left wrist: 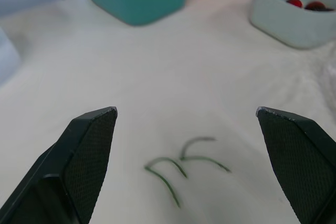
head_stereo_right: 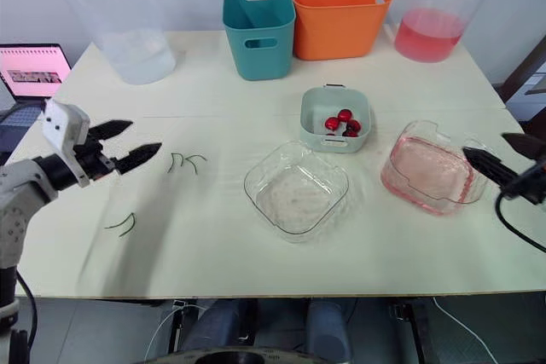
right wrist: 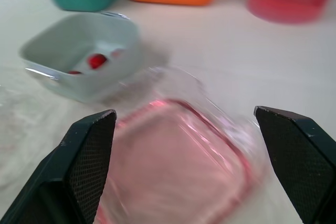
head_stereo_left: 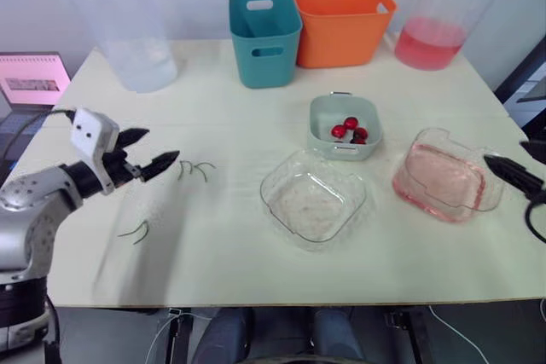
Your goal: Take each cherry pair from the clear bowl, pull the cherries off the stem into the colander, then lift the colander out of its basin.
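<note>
Clear square plastic bowl (head_stereo_left: pixel 313 198), table centre: looks empty. Bare green stems (head_stereo_left: pixel 196 168) lie to its left. Red cherries (head_stereo_left: pixel 350 130) sit in the pale green square colander (head_stereo_left: pixel 322 115) just beyond the bowl, upright, mouth up, long axis roughly near-far.

Judged: stemming done, lift remaining.

Left gripper (left wrist: pixel 185 111) is spread wide by the stems. Right gripper (right wrist: pixel 184 113) is spread wide near a pink-tinted clear tub (head_stereo_left: pixel 444 178).

Next: 1 gripper must reach the colander rim.

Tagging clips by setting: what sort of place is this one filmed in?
Likely a lab or test workspace staged for a kitchen chore, not a real kitchen: a plain pale table, a laptop open beside it on the robot's left, and a teal bin and orange bin along the back.
</note>
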